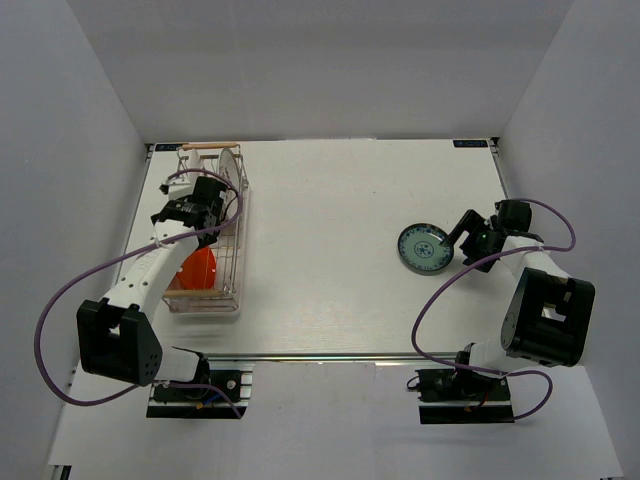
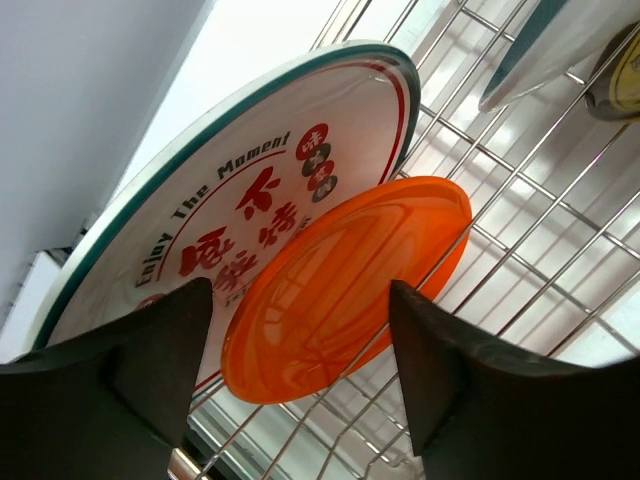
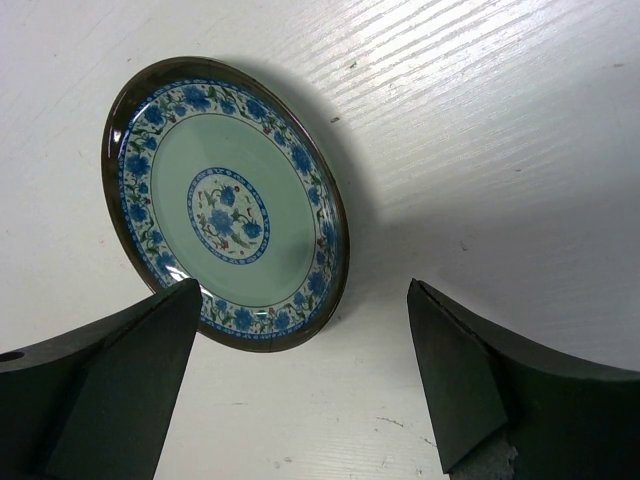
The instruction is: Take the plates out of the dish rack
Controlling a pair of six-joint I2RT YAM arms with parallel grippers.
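Observation:
The wire dish rack (image 1: 236, 262) stands at the table's left, and its wires (image 2: 520, 230) fill the left wrist view. In it lean an orange-red plate (image 1: 198, 270) (image 2: 340, 290) and, behind that one, a white plate with a teal rim and red writing (image 2: 230, 190). Another pale plate (image 1: 229, 168) stands at the rack's far end. My left gripper (image 1: 207, 226) (image 2: 300, 370) is open above the rack, its jaws on either side of the orange plate's edge without touching it. A small blue patterned plate (image 1: 422, 247) (image 3: 225, 205) lies flat on the table at the right. My right gripper (image 1: 468, 238) (image 3: 300, 385) is open and empty beside it.
The rack has a wooden rod handle (image 1: 208, 146) at its far end. A white-and-teal dish edge (image 2: 545, 45) and a yellow rim (image 2: 620, 85) show at the top right of the left wrist view. Grey walls close in the table on three sides.

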